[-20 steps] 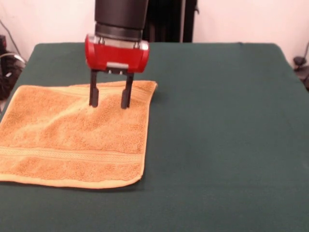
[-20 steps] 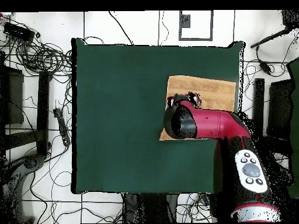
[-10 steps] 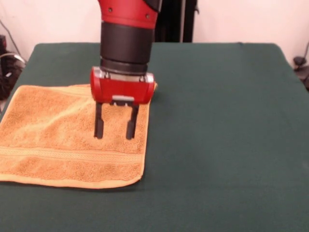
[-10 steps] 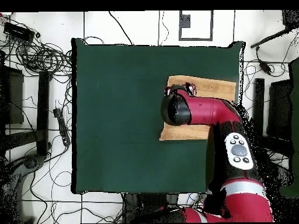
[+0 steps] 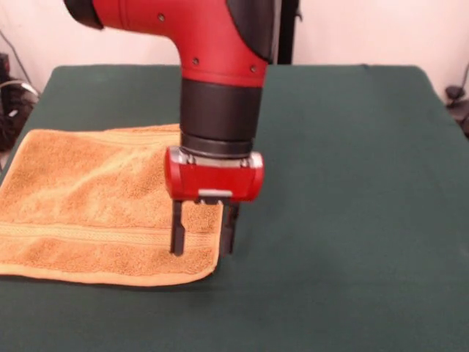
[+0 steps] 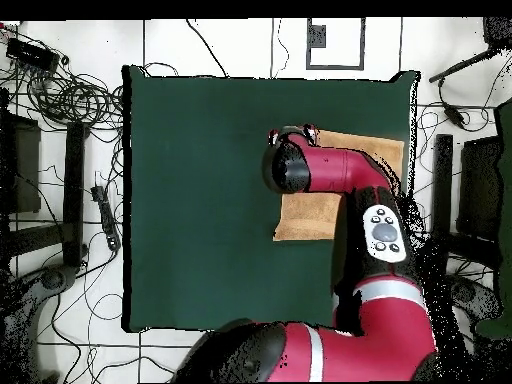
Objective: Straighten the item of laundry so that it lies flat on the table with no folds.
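I have the gripper (image 5: 201, 238) astride the towel (image 5: 95, 205) side edge near its front corner, jaws apart. One finger (image 5: 176, 236) stands over cloth (the other over table (image 5: 344, 183)), so the towel spreads away toward the one side.

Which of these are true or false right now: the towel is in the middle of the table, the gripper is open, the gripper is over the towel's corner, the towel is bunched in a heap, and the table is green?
1. The towel lies in the middle of the table. False: it lies at one side, reaching the table's edge.
2. The gripper is open. True: its two fingers stand apart.
3. The gripper is at a corner of the towel. True: one finger is over the cloth, the other at its side edge.
4. The towel is bunched in a heap. False: it lies spread out, with only slight ripples.
5. The table top is dark green. True.
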